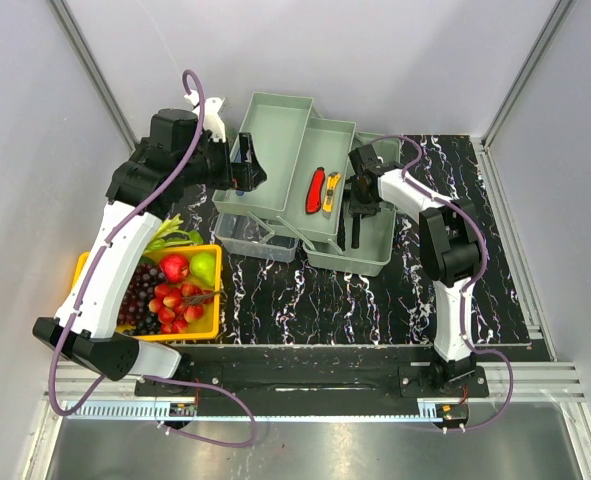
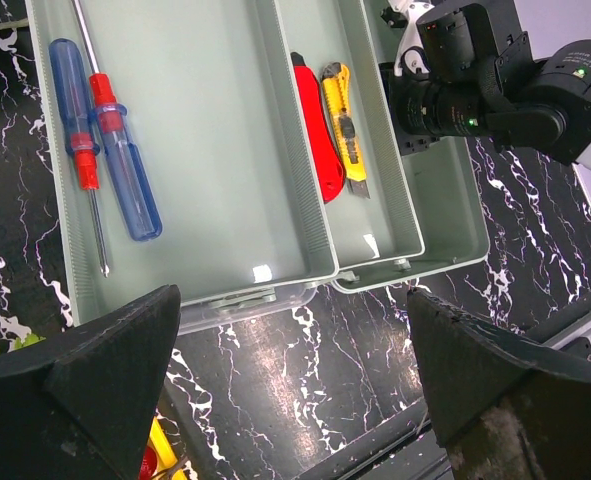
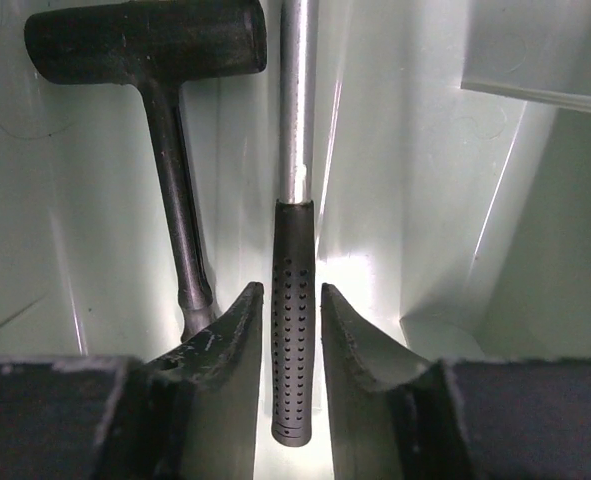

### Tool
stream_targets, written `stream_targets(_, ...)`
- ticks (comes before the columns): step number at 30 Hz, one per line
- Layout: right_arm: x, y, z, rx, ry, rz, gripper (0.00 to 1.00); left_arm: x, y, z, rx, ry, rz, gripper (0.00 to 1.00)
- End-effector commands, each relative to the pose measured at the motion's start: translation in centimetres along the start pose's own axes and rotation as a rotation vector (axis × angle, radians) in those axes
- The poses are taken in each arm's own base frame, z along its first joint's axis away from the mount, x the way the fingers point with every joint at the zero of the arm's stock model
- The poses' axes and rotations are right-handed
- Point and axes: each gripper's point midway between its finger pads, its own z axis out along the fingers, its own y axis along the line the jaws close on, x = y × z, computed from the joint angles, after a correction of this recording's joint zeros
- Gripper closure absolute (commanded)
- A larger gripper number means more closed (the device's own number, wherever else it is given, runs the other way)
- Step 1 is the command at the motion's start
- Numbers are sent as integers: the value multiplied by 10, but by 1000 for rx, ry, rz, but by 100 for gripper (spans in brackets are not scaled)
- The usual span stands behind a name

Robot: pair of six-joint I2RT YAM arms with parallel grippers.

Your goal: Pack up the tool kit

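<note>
Nearest the lens, my right gripper [image 3: 292,300] sat low inside the toolbox's [image 1: 285,130] deep base compartment. Its two fingers were slightly spread, one on each side of the dark perforated grip of a silver-shafted tool [image 3: 297,120]. A thin line of light showed on both sides of the grip, so I judged it straddled rather than pinched. I could not rule out a light touch.

The tool lay on the toolbox floor. Its long axis ran straight ahead from the wrist, in line with the fingers, with the grip end toward me and the shaft pointing away. The jaws therefore stood squarely across it. A black hammer [image 3: 170,170] lay just to its left, nearly parallel, with its handle close to my left-hand finger.

My left gripper [image 2: 292,300] hovered over the near edge of the toolbox's fold-out trays, spread wide and holding nothing. The trays below it held two blue-handled screwdrivers with red collars [image 2: 90,130], a red utility knife [image 2: 315,130] and a yellow utility knife [image 2: 343,125].

The right arm was clearly the nearer one to the silver-shafted tool. I judged the next move needed no turn of the wrist.
</note>
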Motion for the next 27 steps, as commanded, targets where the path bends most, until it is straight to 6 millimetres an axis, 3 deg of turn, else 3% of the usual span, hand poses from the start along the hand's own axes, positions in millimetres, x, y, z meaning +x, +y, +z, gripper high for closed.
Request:
stream_targets(1, -26, 4, -24, -4, -94, 37, 63, -23, -6, -19, 10, -94, 23, 1)
stream_targets(4, -42, -1, -48, 20, -158, 61, 54, -23, -4, -19, 3, -93, 20, 1)
stream_targets(9, -64, -8, -91, 31, -269, 102, 47, -24, 7, -19, -42, -105, 7, 1)
stream_targets(15, -76, -14, -143, 5, -372, 157, 45, -27, 40, -19, -150, -123, -85, 1)
stream_targets(21, -58, -41, -185, 34, -442, 237, 40, -37, 100, -14, -296, -167, -232, 1)
stream_targets(25, -34, -57, -195, 36, -440, 277, 39, -32, 159, -8, -430, -191, -326, 1)
stream_targets(27, -18, -64, -193, 44, -422, 292, 38, -30, 178, 0, -454, -197, -357, 1)
